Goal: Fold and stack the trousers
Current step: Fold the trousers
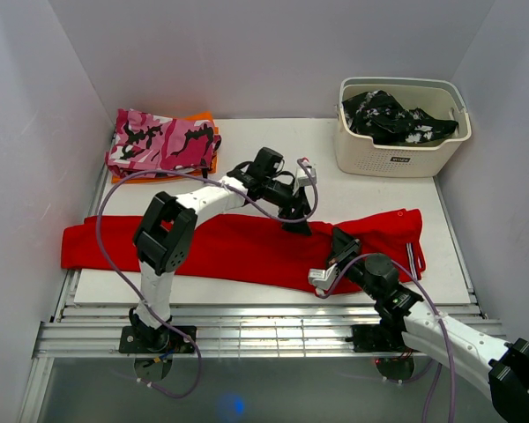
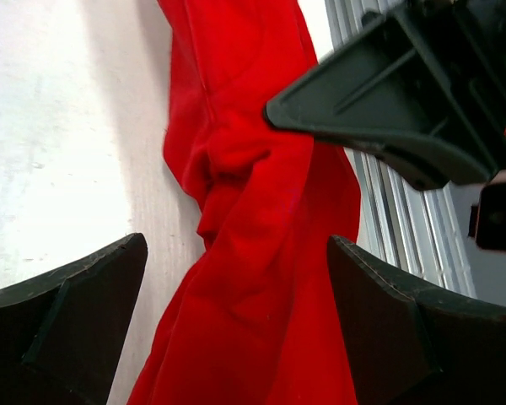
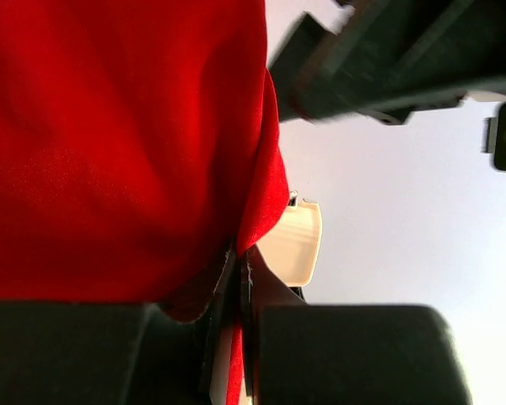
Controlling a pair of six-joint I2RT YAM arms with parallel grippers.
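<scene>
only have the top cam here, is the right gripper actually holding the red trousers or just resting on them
Observer: Holding. The right wrist view shows the right gripper shut on an edge of the trousers, with cloth pinched between its fingers.
Operator: ok and the left one, got anything
Observer: No. In the left wrist view the left gripper is open, its fingers wide apart over the red cloth with nothing pinched.
Operator: is the cloth flat under it
Observer: No. That view shows the cloth bunched into a twisted ridge there, with bare table beside it.
</scene>
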